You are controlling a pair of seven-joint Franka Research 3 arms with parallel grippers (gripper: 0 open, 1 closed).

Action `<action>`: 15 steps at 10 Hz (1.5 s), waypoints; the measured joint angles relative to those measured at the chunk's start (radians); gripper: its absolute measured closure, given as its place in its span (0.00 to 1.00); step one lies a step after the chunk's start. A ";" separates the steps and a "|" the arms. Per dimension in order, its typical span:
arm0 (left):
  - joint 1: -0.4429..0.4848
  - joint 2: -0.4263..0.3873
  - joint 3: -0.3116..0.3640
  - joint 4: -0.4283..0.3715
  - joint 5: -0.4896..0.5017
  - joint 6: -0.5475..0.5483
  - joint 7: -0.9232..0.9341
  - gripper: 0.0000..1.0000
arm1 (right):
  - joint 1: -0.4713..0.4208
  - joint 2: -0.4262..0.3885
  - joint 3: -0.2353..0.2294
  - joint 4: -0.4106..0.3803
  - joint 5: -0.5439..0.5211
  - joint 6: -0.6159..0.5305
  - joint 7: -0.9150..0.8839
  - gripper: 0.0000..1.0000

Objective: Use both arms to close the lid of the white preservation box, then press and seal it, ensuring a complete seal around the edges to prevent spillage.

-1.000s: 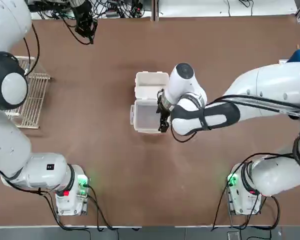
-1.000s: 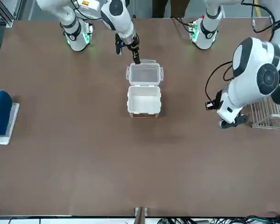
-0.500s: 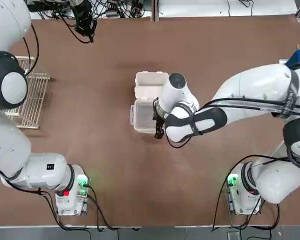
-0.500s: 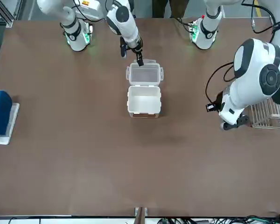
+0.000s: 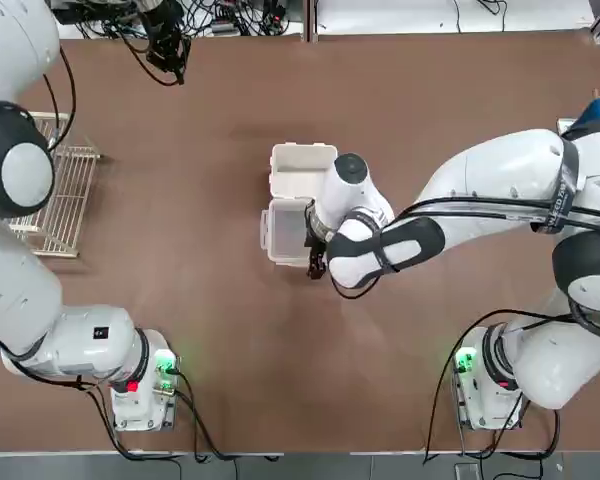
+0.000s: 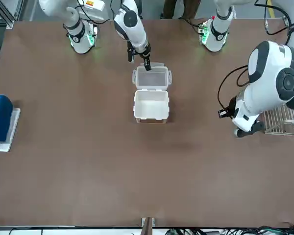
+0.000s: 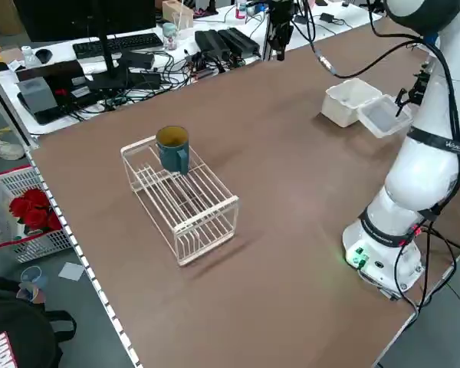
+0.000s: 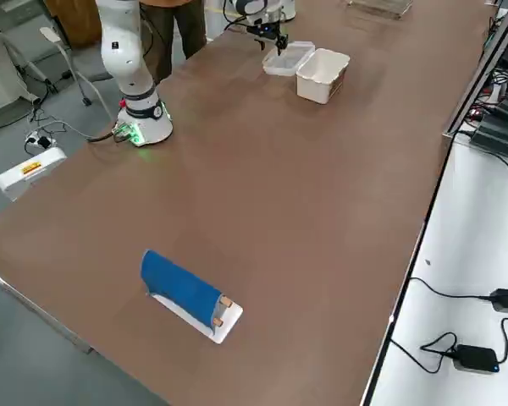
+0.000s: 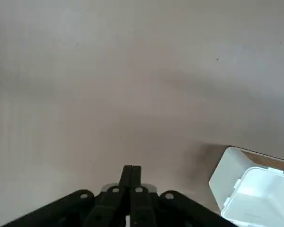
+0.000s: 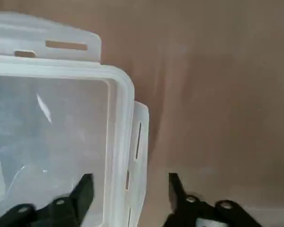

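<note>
the right pincer [image 10: 128, 189] is hanging over the side rim of the lid [image 5: 286, 231], its two fingers [image 10: 83, 189] standing apart with one over the lid panel and the other over bare table [image 5: 280, 360] beyond the side tab. nothing is being gripped. the left pincer [image 9: 131, 177] is sitting far off near the table's far edge, fingers pressed together and empty, so one arm alone is working at the box [image 5: 302, 171].

the lid is lying flat and open, inner face up, directly under the right pincer, and the box is standing open just past it, away from the robot, the two joined along a shared hinge edge.

what could go wrong, as i judge it: the fingers are straddling a thin, flexible rim and a loose tab, so if they are pinching only the tab, it may bend or slip out as the lid is being swung over. with the other arm not steadying the box, a pull on the lid could drag or tip the whole light container across the table. a lift from one side could also twist the lid, leaving it seating crooked and one edge unsealed.

box and lid together are forming one long shape running straight away from the robot, lid end nearer it, box opening facing up.
</note>
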 joint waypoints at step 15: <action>0.034 -0.025 -0.004 0.006 0.000 -0.061 0.001 0.99 | 0.056 0.047 -0.012 0.001 -0.003 0.070 0.017 0.64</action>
